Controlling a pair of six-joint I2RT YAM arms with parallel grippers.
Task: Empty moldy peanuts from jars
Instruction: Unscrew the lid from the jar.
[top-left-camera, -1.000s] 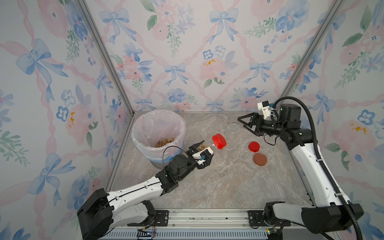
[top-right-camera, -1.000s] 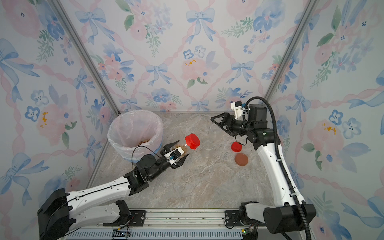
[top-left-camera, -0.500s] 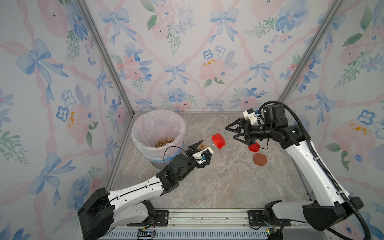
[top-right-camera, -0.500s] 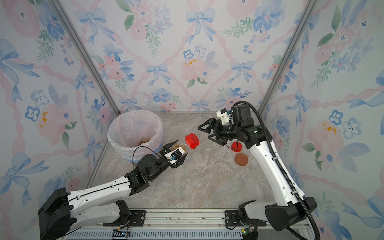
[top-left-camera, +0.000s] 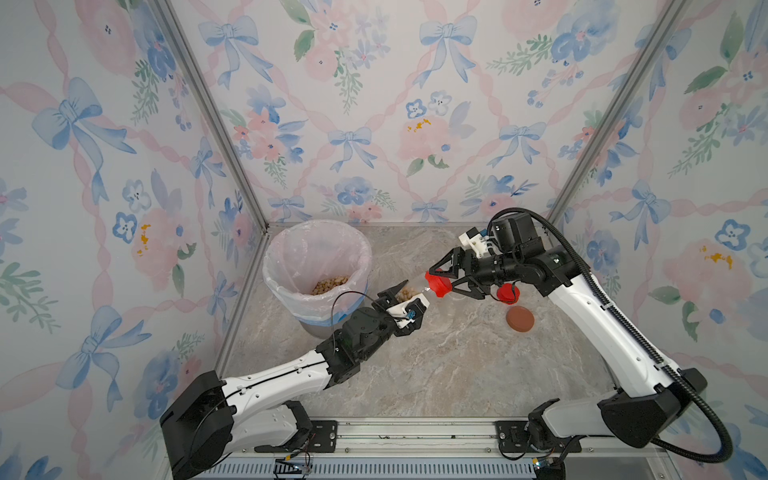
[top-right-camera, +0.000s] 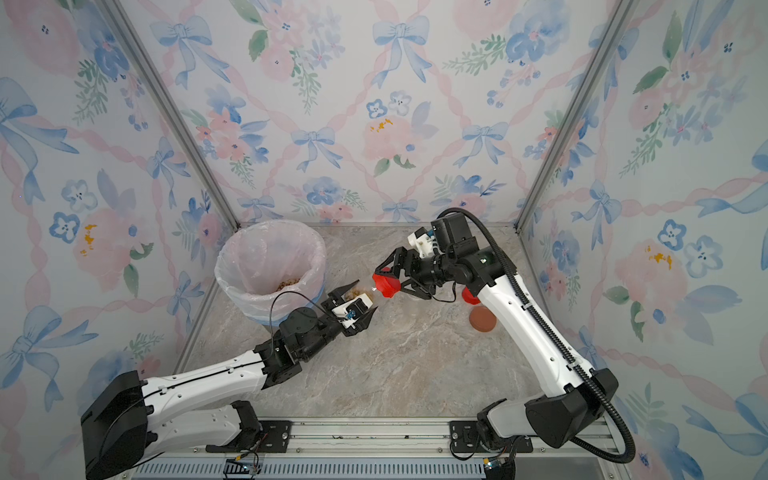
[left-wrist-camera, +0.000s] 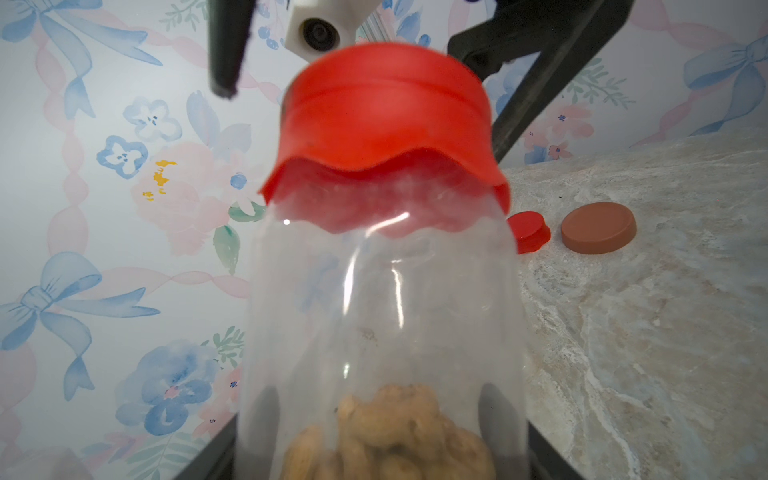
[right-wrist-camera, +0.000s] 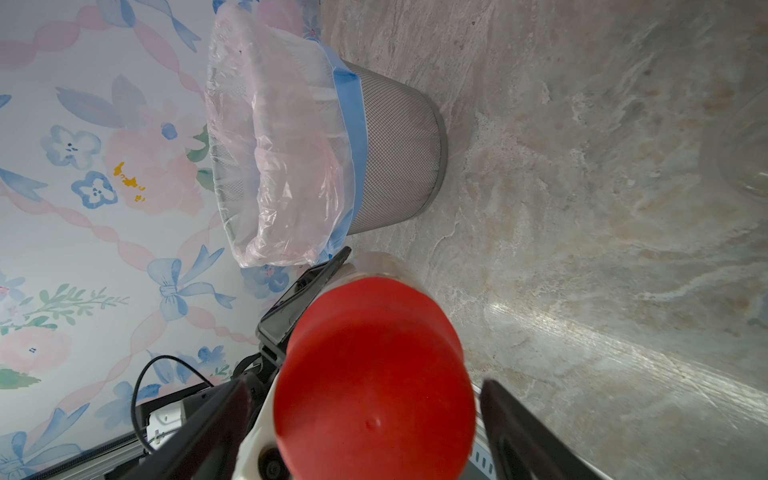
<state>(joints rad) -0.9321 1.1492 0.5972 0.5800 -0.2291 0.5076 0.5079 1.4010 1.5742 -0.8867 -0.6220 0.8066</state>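
Just beside the lined bin (top-left-camera: 274, 266), above the marble tabletop (top-left-camera: 436, 365), my left gripper (top-left-camera: 409, 305) is clamped round a slim clear jar (left-wrist-camera: 382, 311), held tilted in the air with its red lid (left-wrist-camera: 386, 112) on. A small clump of peanuts (left-wrist-camera: 386, 436) sits at the jar's base, between my fingers. My right gripper (top-left-camera: 444, 280) faces it with jaws spread either side of that lid. Gaps show on both sides, so nothing is gripped yet. Inside the bin lies a tan heap (top-left-camera: 330, 286) of nuts, and a loose red lid (top-left-camera: 507, 293) and a brown lid (top-left-camera: 520, 319) rest on the tabletop near my right arm — I judge two jars already emptied. Their clear bodies are hard to pick out; a faint glassy rim may be one. What is left, by my reckoning — unscrew this lid, then tip the last peanuts into the bin
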